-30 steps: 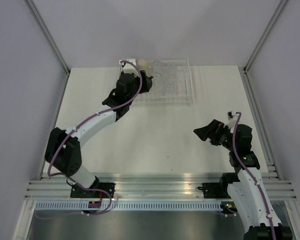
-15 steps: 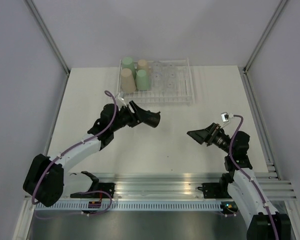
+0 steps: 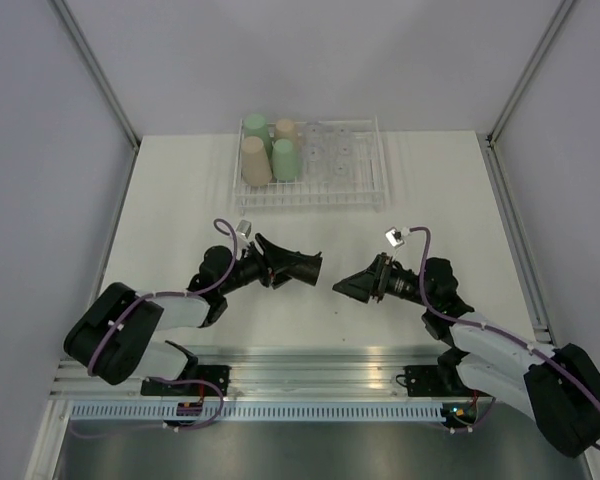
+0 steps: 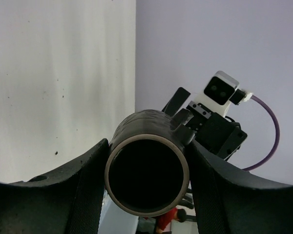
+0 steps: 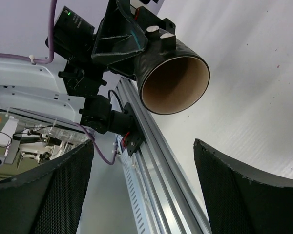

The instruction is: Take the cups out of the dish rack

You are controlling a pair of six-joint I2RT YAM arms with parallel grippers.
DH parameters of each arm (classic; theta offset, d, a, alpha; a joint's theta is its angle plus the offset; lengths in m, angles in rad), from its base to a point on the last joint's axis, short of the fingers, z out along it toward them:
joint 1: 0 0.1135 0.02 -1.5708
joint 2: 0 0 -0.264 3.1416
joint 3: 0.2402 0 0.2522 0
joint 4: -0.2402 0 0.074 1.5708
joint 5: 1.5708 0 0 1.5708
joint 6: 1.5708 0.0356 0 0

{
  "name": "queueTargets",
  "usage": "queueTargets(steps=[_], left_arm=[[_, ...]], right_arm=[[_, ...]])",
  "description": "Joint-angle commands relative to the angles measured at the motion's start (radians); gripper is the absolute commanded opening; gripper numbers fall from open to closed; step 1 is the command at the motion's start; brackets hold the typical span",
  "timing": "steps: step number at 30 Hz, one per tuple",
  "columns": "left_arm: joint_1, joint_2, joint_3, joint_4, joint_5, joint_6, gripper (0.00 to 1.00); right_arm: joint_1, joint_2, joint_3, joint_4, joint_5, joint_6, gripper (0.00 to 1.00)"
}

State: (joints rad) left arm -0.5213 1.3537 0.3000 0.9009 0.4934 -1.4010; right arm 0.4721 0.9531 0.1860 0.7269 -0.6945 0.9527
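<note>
The dark brown cup point(image 4: 146, 134) is clamped sideways in the left claw point(image 3: 300, 267), its open mouth turned toward the right claw point(image 3: 348, 287), whose fingers point(image 5: 44, 195) are held apart just opposite (not touching it). Beyond both claws, 4 tumblers point(image 3: 256, 160) and several clear cups point(image 3: 332, 152) are seen in the dish rack point(image 3: 312, 203) on the counter point(image 3: 180, 200).

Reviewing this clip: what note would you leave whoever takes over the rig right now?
Left gripper: shut on the dark brown cup, held sideways over the table, mouth toward the right gripper.
Right gripper: open, empty, facing that cup, not touching.
Dish rack: holds green tumblers, beige tumblers, clear cups.
Done: brown cup out of rack.
Left: pass or place it, then unload the rest.
</note>
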Motion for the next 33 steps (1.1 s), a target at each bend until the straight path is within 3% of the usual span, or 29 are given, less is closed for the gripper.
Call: queueTargets(steps=[1, 8, 13, 15, 17, 18, 20, 25, 26, 27, 29, 32, 33], left_arm=[[-0.002, 0.067, -0.039, 0.398, 0.024, -0.177, 0.02], [-0.028, 0.111, -0.085, 0.431, 0.017, -0.194, 0.02], [-0.049, 0.104, -0.110, 0.428, 0.008, -0.190, 0.02], [-0.065, 0.091, -0.113, 0.382, 0.004, -0.179, 0.02], [-0.072, 0.085, -0.131, 0.363, -0.009, -0.167, 0.02], [-0.075, 0.082, -0.136, 0.365, -0.018, -0.165, 0.02], [-0.080, 0.084, -0.142, 0.366, -0.024, -0.161, 0.02], [-0.103, 0.081, -0.136, 0.381, -0.044, -0.136, 0.02], [-0.105, 0.079, -0.139, 0.388, -0.046, -0.133, 0.08], [-0.105, 0.076, -0.144, 0.395, -0.058, -0.130, 0.33], [-0.105, 0.061, -0.148, 0.402, -0.073, -0.113, 0.52], [-0.103, 0.032, -0.139, 0.360, -0.087, -0.073, 0.99], [-0.103, 0.025, -0.136, 0.348, -0.091, -0.061, 1.00]], right_arm=[[0.095, 0.058, 0.069, 0.052, 0.169, -0.081, 0.87], [0.278, 0.179, 0.150, 0.026, 0.367, -0.170, 0.86], [0.326, 0.237, 0.205, 0.008, 0.437, -0.201, 0.83], [0.338, 0.246, 0.207, 0.025, 0.458, -0.203, 0.72], [0.356, 0.256, 0.214, 0.036, 0.467, -0.207, 0.53], [0.361, 0.260, 0.227, 0.029, 0.477, -0.215, 0.26], [0.385, 0.269, 0.242, -0.006, 0.484, -0.232, 0.01], [0.408, 0.257, 0.248, -0.055, 0.501, -0.246, 0.01], [0.410, 0.250, 0.248, -0.069, 0.506, -0.252, 0.01], [0.411, 0.240, 0.253, -0.095, 0.519, -0.259, 0.01], [0.411, 0.199, 0.265, -0.213, 0.564, -0.279, 0.01], [0.410, 0.124, 0.290, -0.406, 0.663, -0.318, 0.01], [0.410, 0.101, 0.300, -0.505, 0.688, -0.325, 0.01]])
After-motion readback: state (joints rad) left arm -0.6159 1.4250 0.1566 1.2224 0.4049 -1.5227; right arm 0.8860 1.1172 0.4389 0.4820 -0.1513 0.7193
